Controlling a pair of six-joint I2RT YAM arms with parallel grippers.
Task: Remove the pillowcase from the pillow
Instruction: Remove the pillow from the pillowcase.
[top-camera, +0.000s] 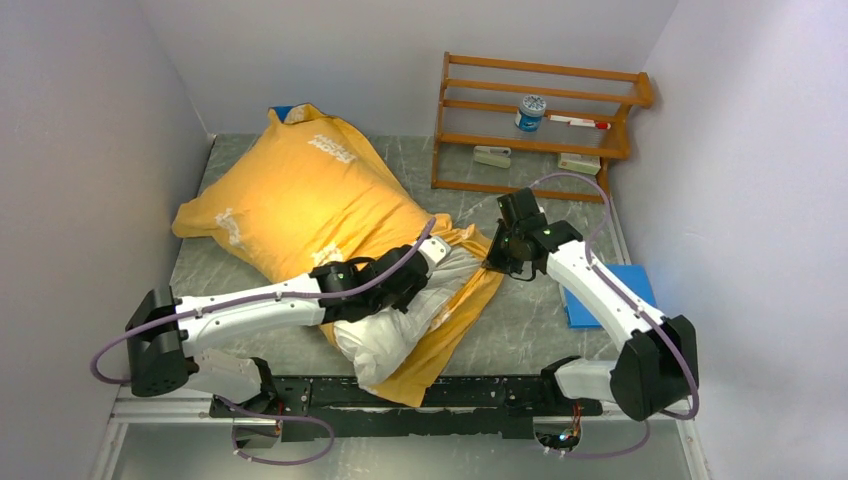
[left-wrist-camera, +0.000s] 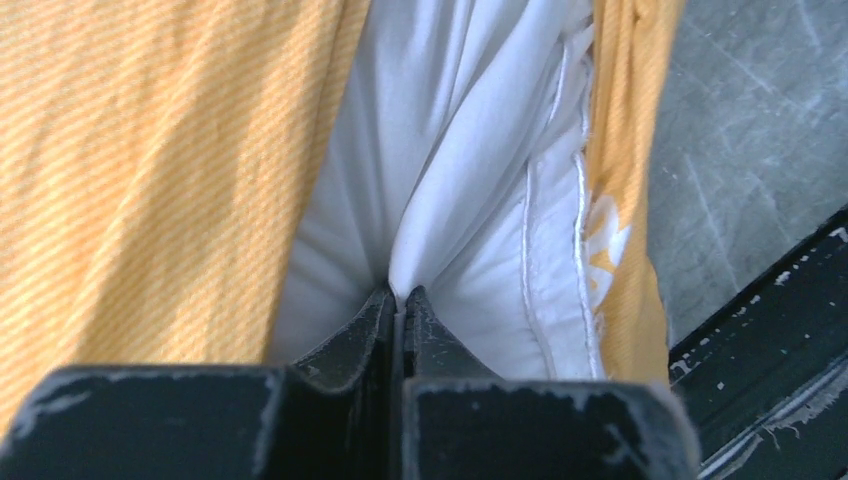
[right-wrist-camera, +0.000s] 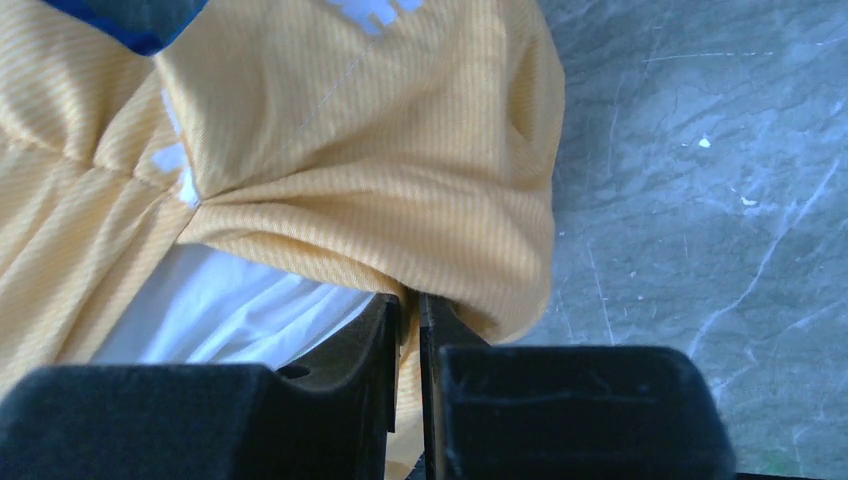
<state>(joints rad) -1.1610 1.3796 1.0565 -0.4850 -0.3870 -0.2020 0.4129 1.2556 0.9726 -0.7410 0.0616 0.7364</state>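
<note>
Grey marble table (top-camera: 530, 320), white walls (top-camera: 90, 130); left claw (left-wrist-camera: 400, 293) pinches pillow (left-wrist-camera: 470, 150), right claw (right-wrist-camera: 408, 298) pinches pillowcase (right-wrist-camera: 350, 150).

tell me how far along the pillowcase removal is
Done: one end of the pillow already pokes out of the pillowcase opening. In hand: the left gripper pinches white pillow fabric, and the right gripper pinches the yellow pillowcase edge. Left: most of the pillow sits inside, so pulling them apart remains.

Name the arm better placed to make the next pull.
Left, probably. The left end effector is shut on the white pillow bulging from the pillowcase mouth, so it can draw the pillow out. The right end effector pinches the pillowcase's yellow edge, better suited to anchoring.
</note>
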